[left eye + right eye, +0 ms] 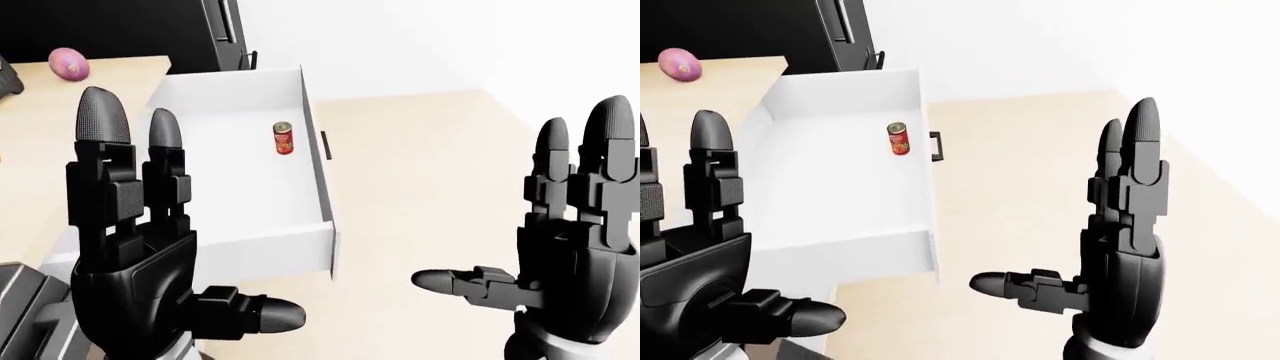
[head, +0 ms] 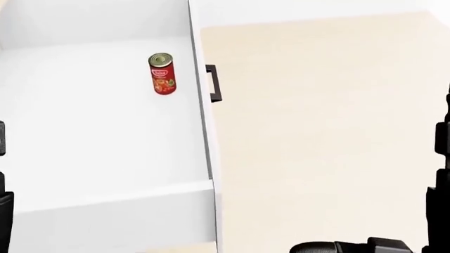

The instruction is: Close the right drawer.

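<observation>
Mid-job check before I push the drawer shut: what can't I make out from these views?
- Can label: too small to read, any view.
- Drawer left part: left hand covers it in the left-eye view; head view crops it.
- Handle: seen edge-on only.
- Right hand: cropped by the head view's right edge.

Can (image 1: 285, 139) in open drawer (image 1: 240, 247), far right, near handle (image 1: 325, 145). Onion (image 1: 69, 64) on counter (image 1: 40, 112), far left.
</observation>
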Robot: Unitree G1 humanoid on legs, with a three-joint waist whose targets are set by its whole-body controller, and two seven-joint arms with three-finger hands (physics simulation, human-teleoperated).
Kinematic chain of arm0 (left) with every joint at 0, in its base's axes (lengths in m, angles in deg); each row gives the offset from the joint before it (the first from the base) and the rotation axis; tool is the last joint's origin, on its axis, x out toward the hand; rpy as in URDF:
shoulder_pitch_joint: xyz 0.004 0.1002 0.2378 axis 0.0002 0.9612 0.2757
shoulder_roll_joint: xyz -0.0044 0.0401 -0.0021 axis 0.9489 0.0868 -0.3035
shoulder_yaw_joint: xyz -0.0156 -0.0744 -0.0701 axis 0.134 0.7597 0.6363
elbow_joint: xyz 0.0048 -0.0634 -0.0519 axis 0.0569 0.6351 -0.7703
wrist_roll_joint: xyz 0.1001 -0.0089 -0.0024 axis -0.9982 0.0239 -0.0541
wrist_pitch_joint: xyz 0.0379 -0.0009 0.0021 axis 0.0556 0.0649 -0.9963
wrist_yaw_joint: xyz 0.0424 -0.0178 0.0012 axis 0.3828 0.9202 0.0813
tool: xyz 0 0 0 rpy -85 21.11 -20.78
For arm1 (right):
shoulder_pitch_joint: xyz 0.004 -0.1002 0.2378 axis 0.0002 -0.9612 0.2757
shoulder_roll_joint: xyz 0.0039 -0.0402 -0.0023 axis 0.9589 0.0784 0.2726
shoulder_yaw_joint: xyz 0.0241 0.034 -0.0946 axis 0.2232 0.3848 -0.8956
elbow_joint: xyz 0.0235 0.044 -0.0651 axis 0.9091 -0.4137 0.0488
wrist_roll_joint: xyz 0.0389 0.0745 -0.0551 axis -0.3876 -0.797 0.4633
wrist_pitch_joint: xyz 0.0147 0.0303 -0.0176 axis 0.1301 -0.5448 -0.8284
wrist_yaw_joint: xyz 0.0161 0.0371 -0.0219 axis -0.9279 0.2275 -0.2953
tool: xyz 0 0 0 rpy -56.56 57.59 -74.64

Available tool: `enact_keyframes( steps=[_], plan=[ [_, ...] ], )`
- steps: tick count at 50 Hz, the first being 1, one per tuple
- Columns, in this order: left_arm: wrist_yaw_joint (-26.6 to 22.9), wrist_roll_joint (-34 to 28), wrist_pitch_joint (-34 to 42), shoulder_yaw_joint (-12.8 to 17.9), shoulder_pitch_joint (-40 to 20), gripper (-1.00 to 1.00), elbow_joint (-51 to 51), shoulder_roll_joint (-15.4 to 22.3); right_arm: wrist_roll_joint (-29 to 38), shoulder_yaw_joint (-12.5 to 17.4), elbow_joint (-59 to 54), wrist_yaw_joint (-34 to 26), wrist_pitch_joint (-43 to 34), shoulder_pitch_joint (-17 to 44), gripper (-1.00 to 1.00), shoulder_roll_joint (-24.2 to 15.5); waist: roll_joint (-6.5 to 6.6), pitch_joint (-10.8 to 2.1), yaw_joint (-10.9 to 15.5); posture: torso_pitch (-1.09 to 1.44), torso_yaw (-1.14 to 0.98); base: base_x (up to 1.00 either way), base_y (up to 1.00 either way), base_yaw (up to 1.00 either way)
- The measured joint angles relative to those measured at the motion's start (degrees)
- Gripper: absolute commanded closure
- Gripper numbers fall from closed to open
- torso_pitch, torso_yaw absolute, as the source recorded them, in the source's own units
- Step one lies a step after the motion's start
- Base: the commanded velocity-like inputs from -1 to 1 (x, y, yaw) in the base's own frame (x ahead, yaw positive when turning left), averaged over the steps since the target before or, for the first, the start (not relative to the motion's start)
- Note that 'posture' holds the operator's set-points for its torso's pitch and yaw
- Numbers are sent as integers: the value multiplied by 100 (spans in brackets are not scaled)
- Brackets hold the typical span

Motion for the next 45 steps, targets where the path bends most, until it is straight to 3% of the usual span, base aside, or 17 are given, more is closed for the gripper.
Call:
enact_keyframes(
  steps=[5,8,10,13,15,18,25,27,28,30,35,40,45],
  plan=[
    [-9,7,-31,4,22,-100,29,-1,43,-7,-23,1,63,-22,-100,-2,4,-8,-10,0,0,2,0,0],
    [-6,13,-30,24,33,-100,70,8,60,-45,-64,-22,79,-46,-100,8,-30,216,-19,0,0,28,0,0],
    [1,15,-59,46,58,-100,55,12,73,-65,-71,-33,149,-74,-100,10,-93,289,-22,0,0,29,0,1],
    [5,18,-77,29,17,-100,-11,2,70,-24,-78,-30,230,-58,-100,-3,-266,199,-5,0,0,29,0,1],
    [-21,11,-92,-45,17,-100,8,-21,68,31,-121,-7,251,-66,-100,-18,-196,260,-51,0,0,29,0,1],
    [-34,6,-58,-27,38,-100,33,-10,79,9,-133,1,223,-91,-100,-9,-246,236,-59,0,0,28,0,1],
    [-15,3,-23,-37,-4,-100,-75,-10,86,-2,-24,-7,217,-71,-100,-9,165,312,-106,0,0,28,0,1],
    [-10,6,-22,-20,-8,-100,-116,-6,75,-8,37,4,139,-21,-100,0,347,190,-120,0,0,0,0,0],
    [0,10,-29,14,-25,-100,-106,18,68,-37,29,3,127,2,-100,26,296,136,-131,0,0,0,0,0],
    [13,15,-22,42,-8,-100,-34,11,12,-60,-42,-22,68,0,-100,14,145,160,-109,0,0,0,0,0],
    [23,24,48,45,15,-100,66,6,-35,-62,-136,-43,-19,-20,-100,1,-67,132,-65,0,0,0,0,0],
    [-6,24,4,10,5,-100,16,0,-24,-39,-110,-20,-22,-5,-100,-9,-20,18,-53,0,0,0,0,0],
    [-11,26,-25,14,1,-100,0,0,-4,-55,-85,-26,-51,15,-100,-16,-9,14,-53,0,0,0,0,0]
  ],
)
